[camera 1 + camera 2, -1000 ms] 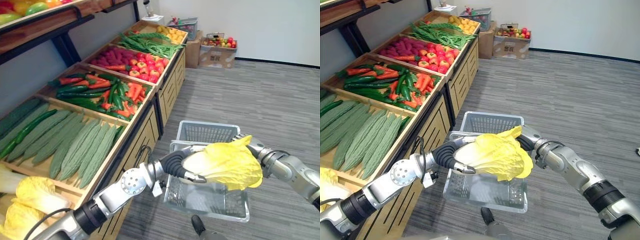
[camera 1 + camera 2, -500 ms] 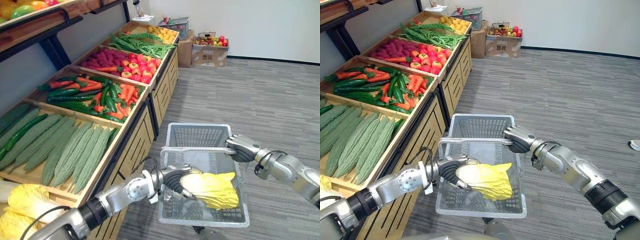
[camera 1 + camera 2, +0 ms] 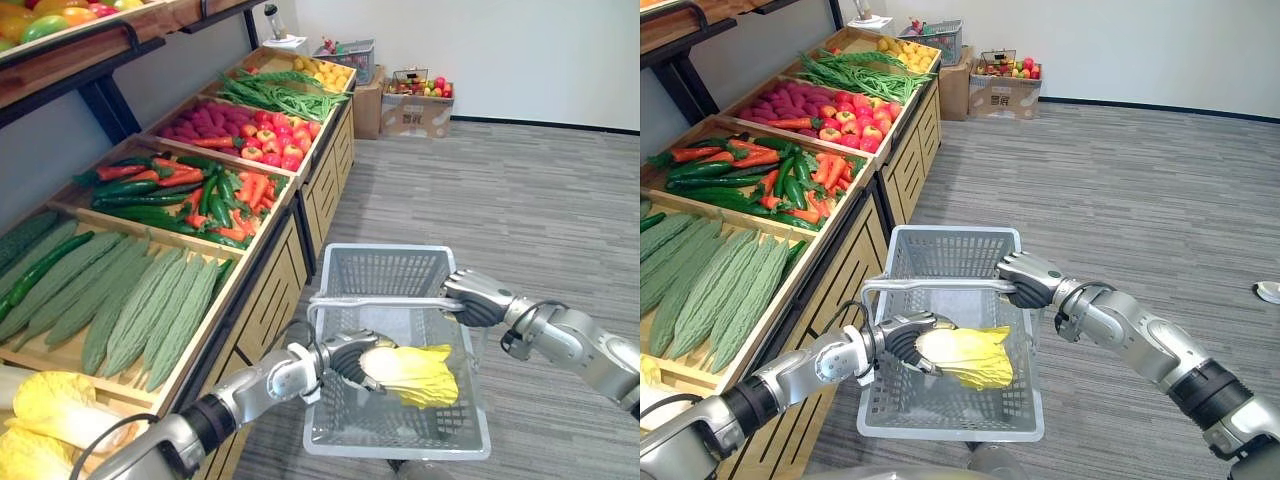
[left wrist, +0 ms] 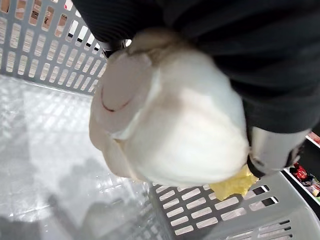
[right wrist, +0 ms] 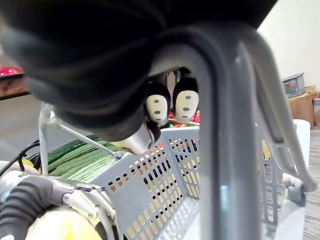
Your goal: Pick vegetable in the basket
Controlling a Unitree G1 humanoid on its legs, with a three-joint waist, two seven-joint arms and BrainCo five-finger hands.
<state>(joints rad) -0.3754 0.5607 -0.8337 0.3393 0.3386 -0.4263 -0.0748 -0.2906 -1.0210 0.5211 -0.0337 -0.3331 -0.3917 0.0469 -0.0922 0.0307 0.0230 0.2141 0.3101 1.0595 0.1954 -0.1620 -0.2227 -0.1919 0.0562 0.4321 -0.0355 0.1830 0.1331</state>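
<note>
A yellow napa cabbage (image 3: 412,373) with a white stem (image 4: 165,130) is inside the grey plastic basket (image 3: 390,270), low over its floor. My left hand (image 3: 352,358) reaches over the basket's left wall and is shut on the cabbage's stem end. My right hand (image 3: 1028,281) is shut on the basket's handle (image 3: 385,302) at its right end and holds the basket up above the floor. In the right wrist view the handle (image 5: 225,125) runs across my curled fingers (image 5: 172,105).
A wooden produce stand (image 3: 290,270) runs along the left, with bitter gourds (image 3: 140,300), peppers and carrots (image 3: 215,190), red fruit (image 3: 270,140) and green beans (image 3: 285,95). More cabbages (image 3: 50,415) lie at the near left. Boxes of fruit (image 3: 425,100) stand by the far wall.
My left hand has lowered the cabbage from above the basket down into it. The basket has come a little up and nearer. The whole view has shifted.
</note>
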